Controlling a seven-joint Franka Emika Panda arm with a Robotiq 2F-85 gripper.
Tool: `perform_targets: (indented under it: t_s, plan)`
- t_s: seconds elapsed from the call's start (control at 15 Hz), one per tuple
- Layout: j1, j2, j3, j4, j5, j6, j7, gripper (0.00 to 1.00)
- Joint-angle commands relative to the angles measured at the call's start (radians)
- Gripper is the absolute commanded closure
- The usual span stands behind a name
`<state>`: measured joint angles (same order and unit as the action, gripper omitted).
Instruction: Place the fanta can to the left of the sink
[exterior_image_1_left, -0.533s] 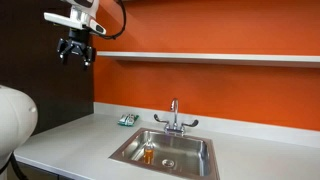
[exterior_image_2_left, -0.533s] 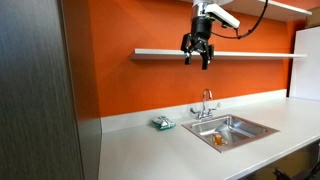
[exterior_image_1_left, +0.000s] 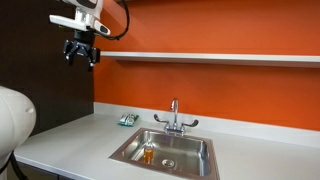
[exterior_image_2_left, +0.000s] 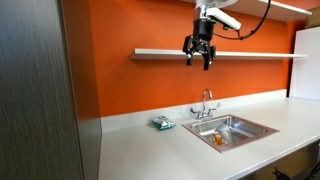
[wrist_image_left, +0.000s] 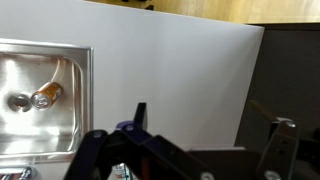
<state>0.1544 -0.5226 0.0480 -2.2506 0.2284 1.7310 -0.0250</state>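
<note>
The fanta can (exterior_image_1_left: 148, 152) is a small orange can standing inside the sink (exterior_image_1_left: 125, 153), near the drain. It also shows in an exterior view (exterior_image_2_left: 218, 140) and in the wrist view (wrist_image_left: 45, 96). The sink is a steel basin, seen in an exterior view (exterior_image_2_left: 252, 123) and at the left of the wrist view (wrist_image_left: 84, 95). My gripper (exterior_image_1_left: 81, 58) hangs high above the counter, far from the can, open and empty. It shows in front of the orange wall in an exterior view (exterior_image_2_left: 198, 60), and its fingers stand apart in the wrist view (wrist_image_left: 210, 118).
A chrome two-handled faucet (exterior_image_1_left: 174, 116) stands behind the basin. A flat teal-and-white object (exterior_image_1_left: 127, 119) lies on the counter beside the sink, also in an exterior view (exterior_image_2_left: 163, 123). A white shelf (exterior_image_2_left: 160, 52) runs along the orange wall. A dark panel (wrist_image_left: 290, 70) borders the counter.
The gripper has shifted slightly sideways while staying high above the counter. The can has not moved.
</note>
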Motion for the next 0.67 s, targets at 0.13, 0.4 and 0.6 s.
perform_targets:
  t_s: [0.13,0.4,0.6]
  plan:
    - [-0.08,-0.022,-0.01,-0.024,-0.062,0.021,0.018,0.0]
    - [-0.132,-0.036,-0.024,-0.036,-0.137,0.021,0.037,0.0]
    - [-0.165,-0.04,-0.04,-0.042,-0.178,0.021,0.053,0.0]
